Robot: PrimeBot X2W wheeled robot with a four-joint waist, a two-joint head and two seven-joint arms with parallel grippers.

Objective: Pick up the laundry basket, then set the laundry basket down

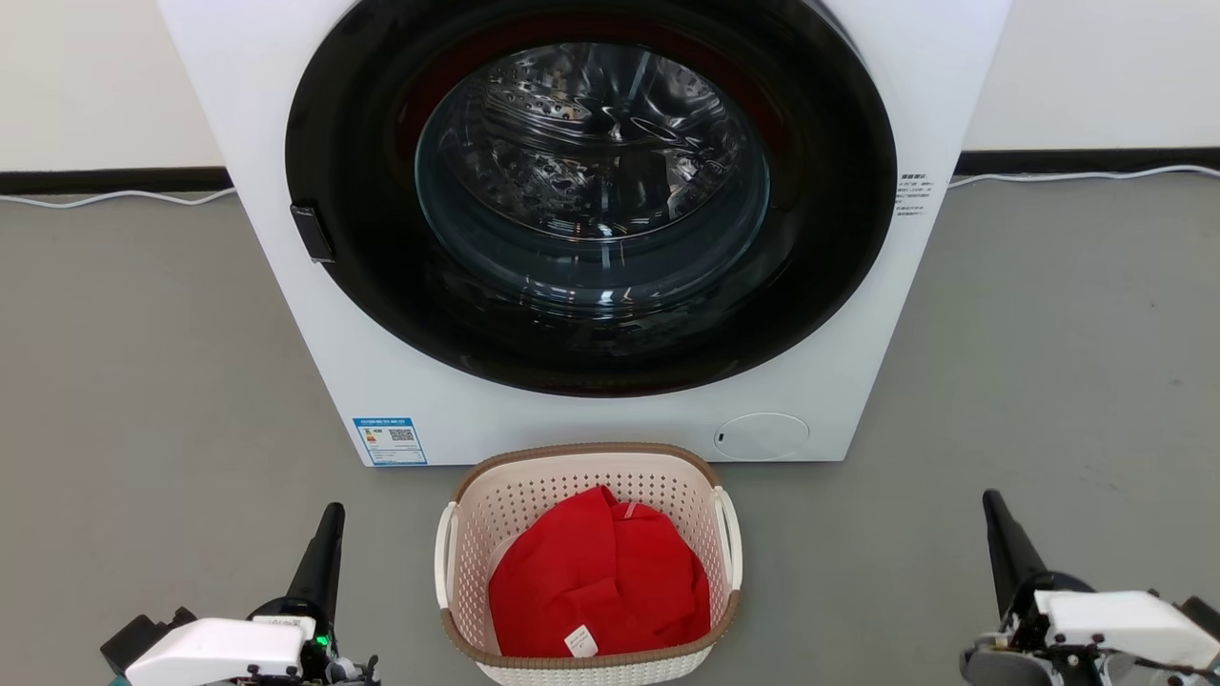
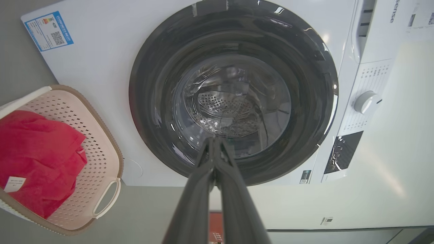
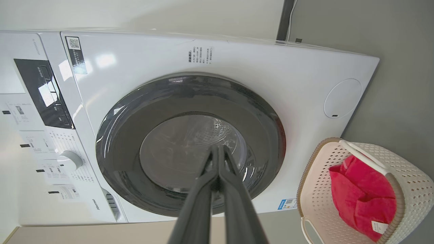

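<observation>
My left gripper [image 1: 333, 516] is hovering low on the left. Its two dark fingers are pressing together on nothing and pointing toward the washer [image 1: 591, 424].

A short way to its right, the laundry basket [image 1: 583, 449] is sitting on the grey floor [image 1: 143, 381], directly in front of the washer's closed door and between my two arms. Its left handle [image 1: 444, 562], a thin white loop, is facing my left side.

A red garment [image 1: 596, 581] is lying loosely inside, so I am expecting a light load. The perforated plastic walls are looking thin and smooth. I am judging that they will flex under a squeeze and slide between hard fingers. The brown rim is looking stiffer, but the handles are seeming the surest hold: one on each side, raised evenly so the basket is not tipping.

The right handle [image 1: 732, 548] is mirroring the left. Well beyond it, my right gripper [image 1: 991, 499] is likewise closing on nothing, clear of the basket.
</observation>
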